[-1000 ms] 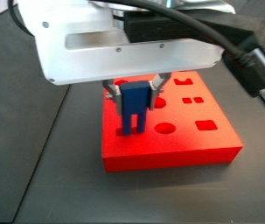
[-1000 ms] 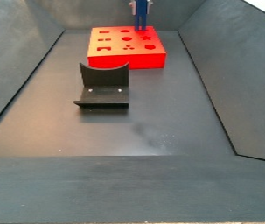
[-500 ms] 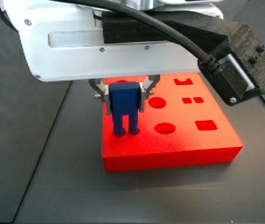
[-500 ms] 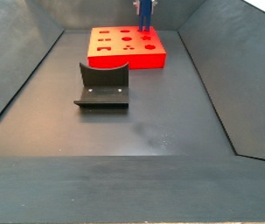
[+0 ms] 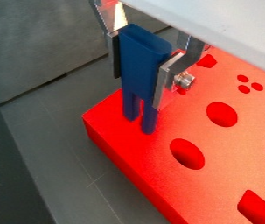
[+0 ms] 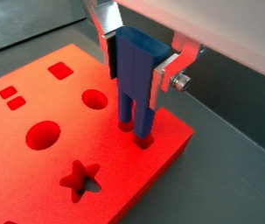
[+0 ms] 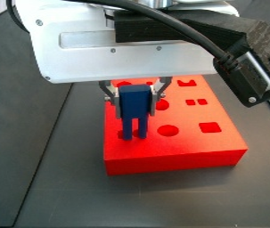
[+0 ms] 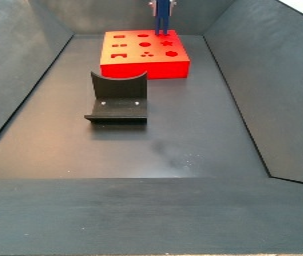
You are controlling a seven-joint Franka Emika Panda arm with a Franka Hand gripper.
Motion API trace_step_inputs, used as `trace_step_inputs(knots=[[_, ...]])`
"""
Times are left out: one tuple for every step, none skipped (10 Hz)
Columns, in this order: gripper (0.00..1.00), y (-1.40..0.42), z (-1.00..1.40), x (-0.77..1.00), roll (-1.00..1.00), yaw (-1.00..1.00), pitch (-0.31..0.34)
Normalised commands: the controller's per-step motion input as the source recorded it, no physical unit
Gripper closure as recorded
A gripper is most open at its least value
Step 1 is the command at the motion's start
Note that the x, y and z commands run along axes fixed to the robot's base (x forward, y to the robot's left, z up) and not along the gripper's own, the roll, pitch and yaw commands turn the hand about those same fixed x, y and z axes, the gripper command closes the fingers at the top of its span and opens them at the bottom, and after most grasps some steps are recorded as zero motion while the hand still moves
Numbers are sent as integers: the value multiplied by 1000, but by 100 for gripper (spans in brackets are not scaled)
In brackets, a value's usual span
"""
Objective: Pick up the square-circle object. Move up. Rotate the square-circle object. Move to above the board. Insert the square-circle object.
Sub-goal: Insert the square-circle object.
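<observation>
My gripper (image 7: 134, 93) is shut on the blue square-circle object (image 7: 132, 110), held upright with its two prongs pointing down. The silver fingers (image 5: 170, 70) clamp its flat body in both wrist views. The prongs reach down to the red board (image 7: 208, 147) at its corner. In a wrist view the prong tips (image 6: 135, 131) sit at two dark cut-outs in the board's top; how deep they go I cannot tell. In a side view the object (image 8: 162, 12) and board (image 8: 146, 52) are at the far end of the floor.
The dark grey curved holder (image 8: 118, 97) stands on the floor in front of the board. Sloping dark walls (image 8: 27, 80) ring the floor. The board carries circle, square and star cut-outs (image 6: 82, 177). A black cable and camera mount (image 7: 247, 67) hang beside the gripper.
The gripper with the blue object shifted slightly sideways over the board's corner and back. The prongs stay at the board's top.
</observation>
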Motion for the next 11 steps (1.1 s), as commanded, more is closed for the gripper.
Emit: trace_step_inputs(knots=[[100, 146, -171, -263, 0, 186, 0], [100, 154, -137, -280, 0, 143, 0], [100, 140, -146, -171, 0, 109, 0], [100, 0, -274, 0, -60, 9, 0], [100, 0, -409, 60, -64, 0, 0], [100, -43, -600, 83, -74, 0, -3], [100, -74, -666, 91, -70, 0, -16], [100, -69, -589, 194, -66, 0, 0], [100, -3, -231, 0, -41, -71, 0], [100, 0, 0, -80, 0, 0, -13], [100, 0, 0, 0, 0, 0, 0]])
